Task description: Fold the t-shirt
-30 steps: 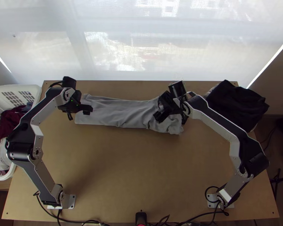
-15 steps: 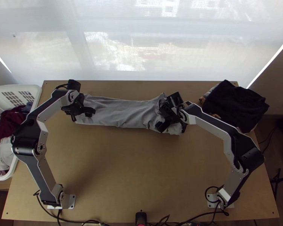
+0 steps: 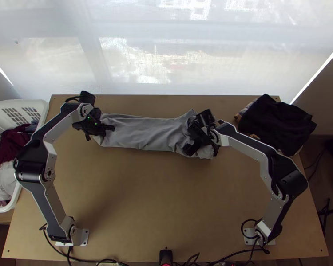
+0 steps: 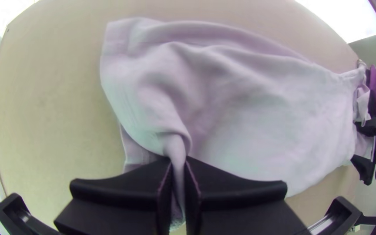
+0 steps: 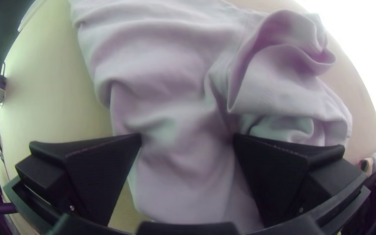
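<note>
A light grey t-shirt (image 3: 144,132) lies as a long, wrinkled folded strip across the back half of the table. At its left end is my left gripper (image 3: 109,128); in the left wrist view, my left gripper (image 4: 178,167) is shut on a raised pinch of the shirt (image 4: 257,104). Over the strip's right end is my right gripper (image 3: 186,148). In the right wrist view, my right gripper (image 5: 187,138) stands open, the shirt (image 5: 170,56) lying between and beyond its fingers, with a loose, bunched flap beside one of them.
A dark pile of cloth (image 3: 277,124) sits at the table's back right. A white laundry basket (image 3: 33,106) with garments in it stands off the left edge. At the near edge, between the arm bases, is a small black device (image 3: 165,256) with cables.
My left gripper has come slightly right and now pinches the shirt, whose left end is drawn in a little. The right gripper has come down and nearer the table's front over the right end.
</note>
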Robot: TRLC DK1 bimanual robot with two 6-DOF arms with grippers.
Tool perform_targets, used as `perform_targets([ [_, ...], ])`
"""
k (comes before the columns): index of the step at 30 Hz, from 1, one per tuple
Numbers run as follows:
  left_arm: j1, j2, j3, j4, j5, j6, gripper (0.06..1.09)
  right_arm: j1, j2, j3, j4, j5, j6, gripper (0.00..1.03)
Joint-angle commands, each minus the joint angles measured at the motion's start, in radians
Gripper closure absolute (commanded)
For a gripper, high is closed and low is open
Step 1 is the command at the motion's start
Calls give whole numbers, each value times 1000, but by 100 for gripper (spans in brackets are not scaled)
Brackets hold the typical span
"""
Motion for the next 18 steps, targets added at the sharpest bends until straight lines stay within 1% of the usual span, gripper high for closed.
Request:
perform_targets([
  [1,-6,-57,106,-60,80,-10,105,-6,31,-7,0,13,0,5],
  [2,-9,-64,128,-73,84,-8,105,-4,36,-7,0,17,0,5],
  [7,-23,-106,206,-106,166,-8,105,-6,52,-2,0,27,3,5],
  [12,-66,-141,244,-106,244,-10,105,-7,59,-2,0,28,9,5],
  [15,-108,-152,263,-106,262,-1,105,-7,48,1,-2,30,17,5],
  [18,-146,-146,284,-105,262,4,105,-7,13,9,-5,28,37,5],
])
